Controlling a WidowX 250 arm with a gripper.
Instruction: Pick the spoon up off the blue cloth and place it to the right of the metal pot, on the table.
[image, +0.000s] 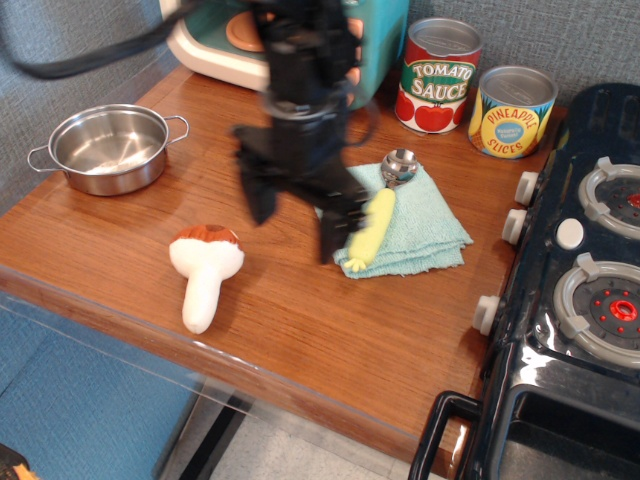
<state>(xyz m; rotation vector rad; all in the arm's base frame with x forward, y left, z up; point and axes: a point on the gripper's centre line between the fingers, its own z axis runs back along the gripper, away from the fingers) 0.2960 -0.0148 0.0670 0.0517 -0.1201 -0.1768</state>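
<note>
The spoon (378, 215) lies on the blue cloth (425, 228), its pale yellow-green handle pointing to the front and its shiny metal bowl (400, 166) at the back. My black gripper (296, 225) hangs open and empty just left of the cloth's left edge; its right finger (332, 235) covers part of the cloth beside the handle. The arm is blurred by motion. The metal pot (103, 147) sits at the far left of the table (290, 310), well apart from the gripper.
A toy mushroom (205, 272) lies at the front left. A tomato sauce can (437, 75) and a pineapple slices can (511, 111) stand at the back. A teal toy appliance (215, 45) is behind the arm. A black toy stove (580, 290) fills the right side.
</note>
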